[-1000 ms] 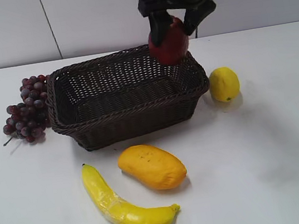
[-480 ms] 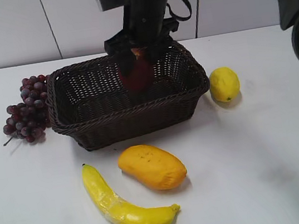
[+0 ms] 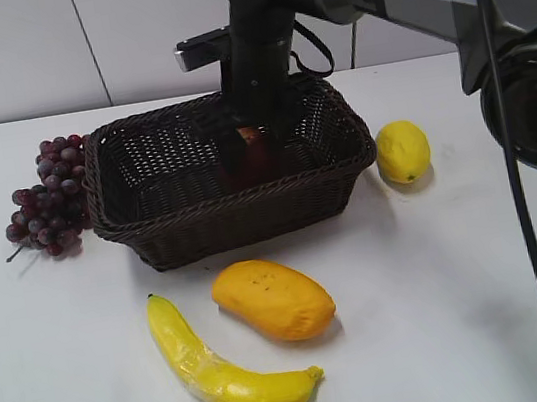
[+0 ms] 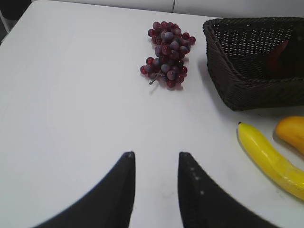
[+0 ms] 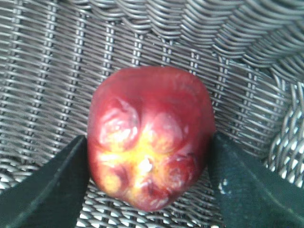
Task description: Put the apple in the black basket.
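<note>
Change since earlier: right arm has come down from above the basket's far right rim into the basket, carrying the apple lower and leftward; the other fruit has not shifted.
Right pincer (image 5: 148, 156): closed on the apple, one dark finger (image 5: 45, 187) pressed to each side of the fruit, inside the basket. In the exterior view it sits at (image 3: 252, 146), reaching down from the arm that enters from upper right.
Apple (image 5: 148, 135): dark red, glossy, yellowish patch at the dimpled end facing the wrist camera. Held between the fingers inside the black basket, over the woven floor near the far wall. Cannot tell whether it touches the floor. Partly hidden by the arm in the exterior view (image 3: 250, 159); glimpsed as a red patch through the basket opening in the left wrist view (image 4: 280, 57).
Black basket (image 3: 241, 220): rectangular dark wicker, braided rim, openwork sides, upright on the white worktop (image 3: 464, 293).
Left pincer (image 4: 154, 187): fingers parted with a narrow gap, holding nothing, above bare worktop, well apart from the basket.
Grapes (image 3: 44, 199): purple-red cluster just beside the basket's left end.
Lemon (image 3: 403, 151): yellow, near the basket's right end, not touching it.
Mango (image 3: 272, 299): orange-yellow, in front of the basket.
Banana (image 3: 223, 370): yellow, nearer the camera than the mango, just beside it.
</note>
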Motion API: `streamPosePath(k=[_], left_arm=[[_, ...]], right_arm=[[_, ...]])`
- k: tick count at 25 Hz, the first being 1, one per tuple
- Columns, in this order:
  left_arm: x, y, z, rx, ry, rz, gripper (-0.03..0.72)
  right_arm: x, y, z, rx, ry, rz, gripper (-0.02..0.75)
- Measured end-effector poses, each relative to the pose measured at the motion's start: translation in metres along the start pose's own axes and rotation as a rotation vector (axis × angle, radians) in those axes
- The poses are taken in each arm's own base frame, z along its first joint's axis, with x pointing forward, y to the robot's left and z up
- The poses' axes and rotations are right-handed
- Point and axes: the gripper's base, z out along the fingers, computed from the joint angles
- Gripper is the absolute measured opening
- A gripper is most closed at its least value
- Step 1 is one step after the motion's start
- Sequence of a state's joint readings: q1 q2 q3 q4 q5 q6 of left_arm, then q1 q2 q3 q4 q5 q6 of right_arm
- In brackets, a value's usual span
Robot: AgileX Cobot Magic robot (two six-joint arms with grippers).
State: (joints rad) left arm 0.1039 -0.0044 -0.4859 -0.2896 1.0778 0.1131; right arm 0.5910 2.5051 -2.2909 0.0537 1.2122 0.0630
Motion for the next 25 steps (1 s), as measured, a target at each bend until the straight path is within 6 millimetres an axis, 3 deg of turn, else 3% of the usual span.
streamPosePath(k=[7, 12, 20, 25], left_arm=[[0.000, 0.000, 0.000, 0.000, 0.000, 0.000, 0.235], [0.000, 0.000, 0.000, 0.000, 0.000, 0.000, 0.235], [0.000, 0.000, 0.000, 0.000, 0.000, 0.000, 0.235], [0.000, 0.000, 0.000, 0.000, 0.000, 0.000, 0.235]], right_arm=[[0.000, 0.000, 0.000, -0.004, 0.000, -0.001, 0.553], [-0.003, 0.003, -0.005, -0.027, -0.018, 0.005, 0.655], [-0.023, 0.009, -0.054, -0.069, -0.181, 0.013, 0.630], [-0.025, 0.001, -0.100, 0.002, -0.275, 0.008, 0.615]])
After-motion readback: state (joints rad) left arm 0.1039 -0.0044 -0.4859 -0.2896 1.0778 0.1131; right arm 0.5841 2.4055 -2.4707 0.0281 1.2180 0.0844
